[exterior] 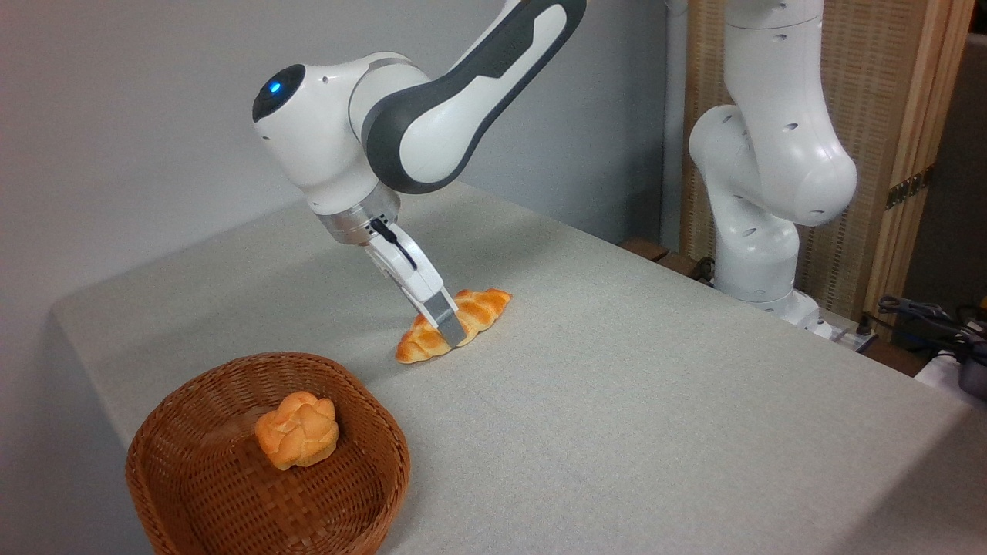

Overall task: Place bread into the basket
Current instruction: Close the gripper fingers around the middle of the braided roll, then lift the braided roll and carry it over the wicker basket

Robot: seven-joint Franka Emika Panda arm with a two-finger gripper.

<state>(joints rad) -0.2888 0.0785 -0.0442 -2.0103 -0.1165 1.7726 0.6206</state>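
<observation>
Grasp step in hand: gripper [453, 333] is down at the middle of the bread [482, 307], which lies flat on the bench [655, 401], well apart from the basket [193, 493]. Only the near finger shows; jaw opening cannot be told. Next: confirm the pinch, lift, carry to the basket, beside the small roll [298, 429]. Basket's front rim is cut off.

Table [655, 401] covered with pale grey-beige cloth, fills most of view; far corner at left. Plain grey wall [139, 116] behind, evenly lit, soft shadows on cloth. At right, a folding screen [871, 92] with light wooden frame, woven panels, metal hinge. Dark cables [925, 316] lie beyond the table's right edge. Floor not visible.
</observation>
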